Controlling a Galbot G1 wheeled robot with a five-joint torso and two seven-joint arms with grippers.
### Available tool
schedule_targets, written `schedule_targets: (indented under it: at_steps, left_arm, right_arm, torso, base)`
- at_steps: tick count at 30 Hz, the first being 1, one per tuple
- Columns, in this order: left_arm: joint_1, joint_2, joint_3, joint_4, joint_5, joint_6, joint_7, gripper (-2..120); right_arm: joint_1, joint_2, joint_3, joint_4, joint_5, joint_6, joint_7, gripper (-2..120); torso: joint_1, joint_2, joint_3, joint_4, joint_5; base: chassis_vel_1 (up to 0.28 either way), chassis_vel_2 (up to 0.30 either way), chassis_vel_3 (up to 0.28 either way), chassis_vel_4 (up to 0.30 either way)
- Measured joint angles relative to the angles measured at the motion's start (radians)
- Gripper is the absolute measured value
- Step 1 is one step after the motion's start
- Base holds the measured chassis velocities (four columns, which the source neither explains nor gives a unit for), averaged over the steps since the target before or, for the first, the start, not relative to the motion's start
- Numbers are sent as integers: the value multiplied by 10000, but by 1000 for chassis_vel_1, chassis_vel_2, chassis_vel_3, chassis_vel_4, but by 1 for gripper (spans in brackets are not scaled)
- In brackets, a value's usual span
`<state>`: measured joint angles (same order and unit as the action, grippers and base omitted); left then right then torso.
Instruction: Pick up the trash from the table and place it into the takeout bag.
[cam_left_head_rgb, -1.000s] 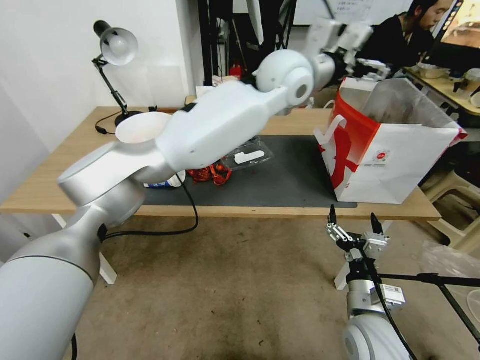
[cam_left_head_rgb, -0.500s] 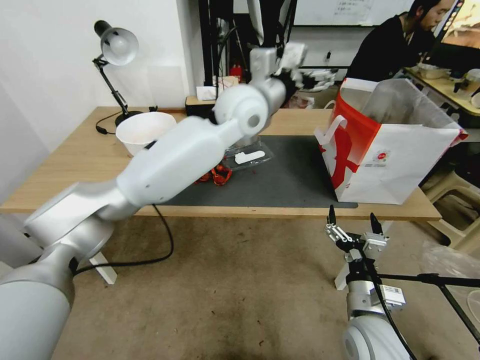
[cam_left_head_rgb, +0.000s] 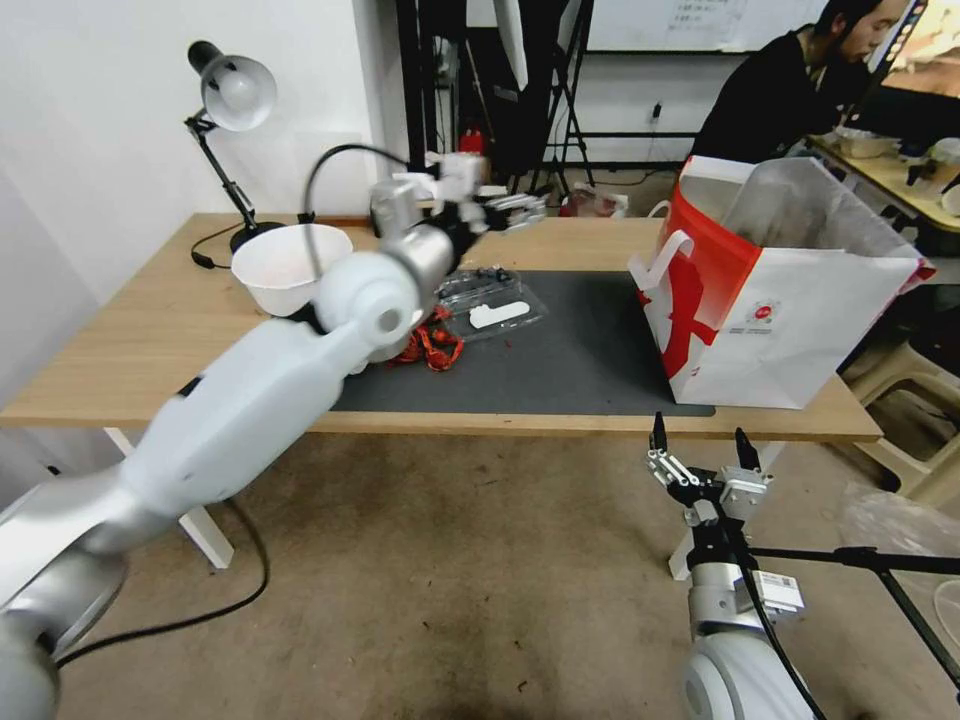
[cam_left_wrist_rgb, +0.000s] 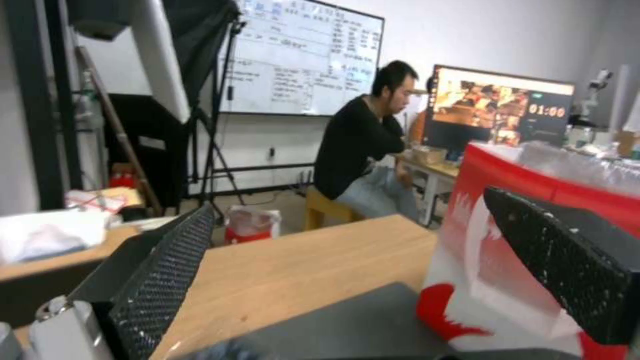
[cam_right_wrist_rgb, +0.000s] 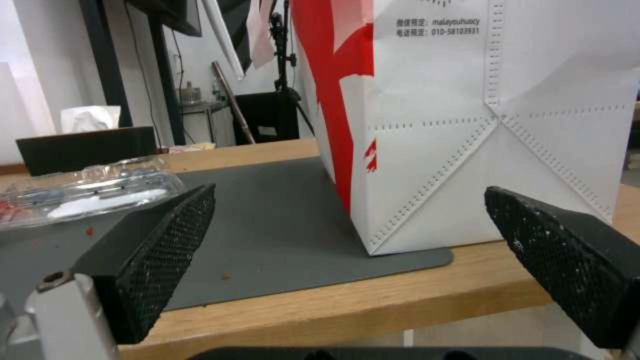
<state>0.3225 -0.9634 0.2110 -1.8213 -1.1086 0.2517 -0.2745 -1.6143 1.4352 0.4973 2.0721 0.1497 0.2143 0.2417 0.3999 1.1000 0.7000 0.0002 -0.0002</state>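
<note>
My left gripper hangs open and empty above the back of the table, left of the takeout bag; its wrist view shows the bag's red side past the spread fingers. Trash lies on the dark mat: a clear plastic container and a pile of red crayfish shells. A white bowl stands on the wood to their left. My right gripper is open below the table's front edge, facing the bag and the clear container.
A desk lamp stands at the table's back left corner. A black tissue box sits behind the mat. My left arm crosses the mat's left end. A person sits at a desk behind the bag.
My left arm has swung left and down from above the bag's mouth to above the back of the mat. The right arm has stayed put.
</note>
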Motion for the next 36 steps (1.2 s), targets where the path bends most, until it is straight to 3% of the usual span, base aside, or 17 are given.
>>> schedule_targets:
  at_steps: [5,18,25,28,36]
  left_arm:
    - [1045,285,-570,-381,561,-146,259,100]
    - [4643,895,-3035,-1520,2438,-886,1240,100]
    - [6245,749,-3960,-1874,3491,-1452,1412,100]
    - [7484,535,-4693,-2131,4329,-1738,1736,100]
    - [9255,3,-5394,-2365,5504,-2402,1937,100]
  right_arm:
    - [12,7,-24,-14,-17,6,-2,100]
    - [33,-8,-132,-116,-95,51,-14,100]
    - [39,-7,-170,-193,-197,126,-41,100]
    - [24,-46,-181,-200,-198,176,-84,100]
    - [5,-52,-187,-195,-195,223,-123,100]
  torso:
    - [0,0,0,-3,2]
    - [0,0,-1,-1,2]
    - [1,0,-1,-4,1]
    - [1,0,-2,-4,3]
    - [1,0,-1,-2,1]
  base:
    - [0,0,0,0]
    - [0,0,0,0]
    - [0,0,0,0]
    - [0,0,0,0]
    - [0,0,0,0]
